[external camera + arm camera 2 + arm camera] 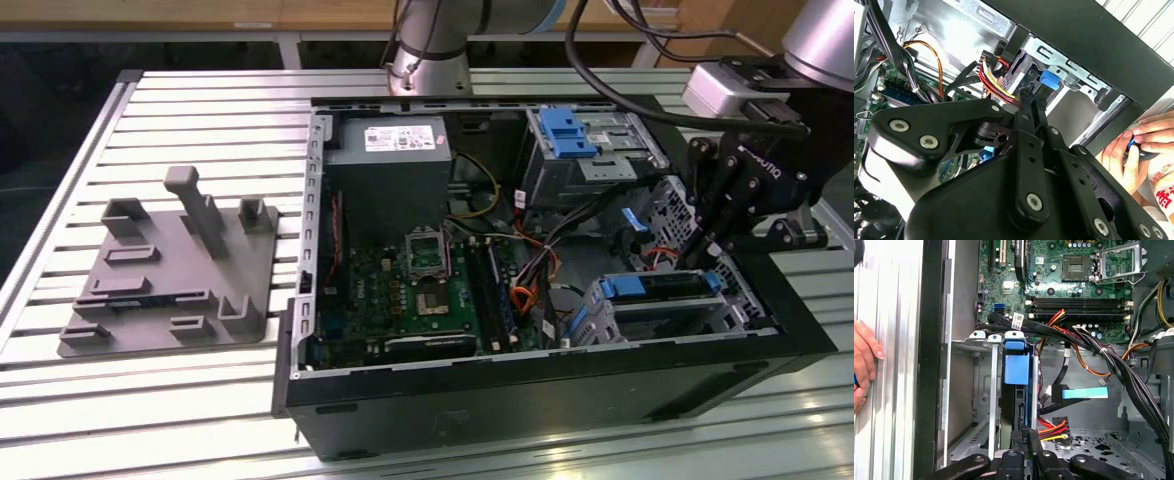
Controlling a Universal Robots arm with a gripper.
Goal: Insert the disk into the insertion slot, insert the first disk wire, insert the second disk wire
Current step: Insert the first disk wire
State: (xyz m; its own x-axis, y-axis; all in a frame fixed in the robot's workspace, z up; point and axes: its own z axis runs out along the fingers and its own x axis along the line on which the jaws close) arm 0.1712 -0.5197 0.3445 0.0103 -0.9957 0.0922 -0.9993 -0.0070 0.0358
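The slatted metal worktop (pixel 200 400) carries an open black computer case (pixel 534 400), lying on its side. The robot arm (pixel 427 40) rises behind it. A grey fixture plate (pixel 160 290) with upright pegs lies on the worktop towards the exterior view's left, well apart from the case. Inside, the green motherboard (pixel 400 290) (pixel 1054 270) covers part of the floor of the case. Beside it, at the far corner, stands a taller grey bay (pixel 587 150) with a blue latch.

The insertion slot (pixel 694 315) (pixel 966 385) (pixel 1079 75), a low cage of silver sheet metal, sits in the case's near corner at the exterior view's right. The disk (pixel 654 287) (pixel 1016 370) (pixel 1050 80) is already seated in it, with its blue frame showing at the cage mouth.

The gripper (pixel 705 252) (pixel 1028 432) (pixel 1033 97) reaches down into the case just beside the slot. Its fingers are drawn nearly together, with only a thin gap between them. Their tips meet the end of a red, yellow and orange wire bundle (pixel 1051 430) (pixel 996 80), close to the disk's exposed edge. I cannot tell whether they pinch its plug.

A person's hand (pixel 1134 145) (pixel 864 360) rests on the worktop outside the case wall, curled round a small dark and blue thing. A light-blue flat tab (pixel 1084 393) lies among the black cables near the disk.
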